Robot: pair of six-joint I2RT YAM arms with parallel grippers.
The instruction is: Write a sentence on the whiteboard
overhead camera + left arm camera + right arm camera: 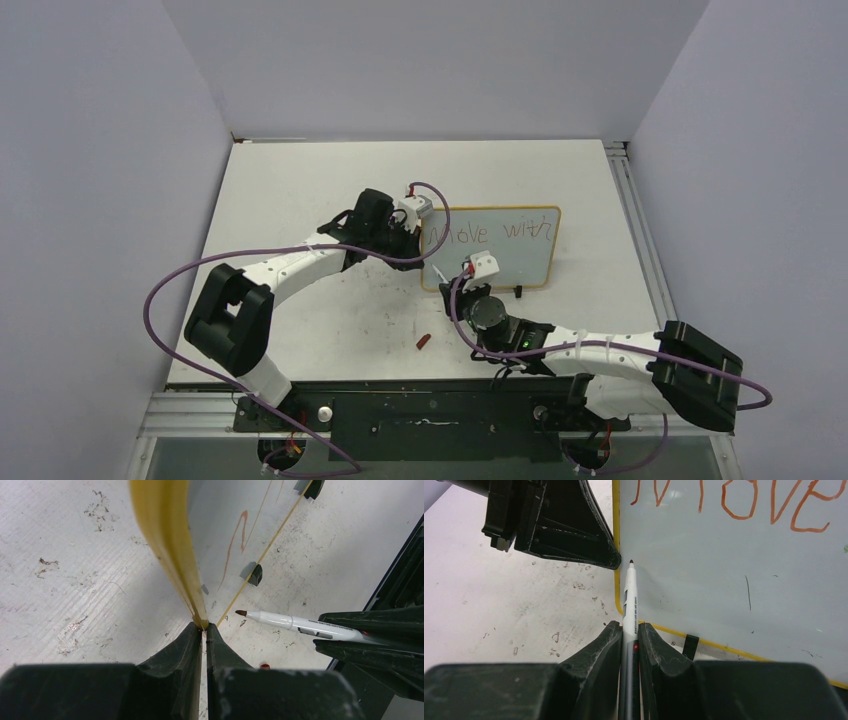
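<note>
Left fingers (175, 665) pinch whiteboard (220, 530), right fingers (604, 655) marker (629, 595).

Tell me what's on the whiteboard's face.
Reddish lettering, "Move with", runs along the top of the whiteboard. The rest looks bare; the right gripper hides a lower-left patch overhead.

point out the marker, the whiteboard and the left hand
marker (630, 595), right wrist view, white barrel
whiteboard (530, 262), top view, bare lower face
left hand (204, 628), left wrist view, between its fingertips

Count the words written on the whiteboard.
2: "Move" at the whiteboard's top left, "with" right of it on the same line. The right arm hides the lower left corner from above.
</note>
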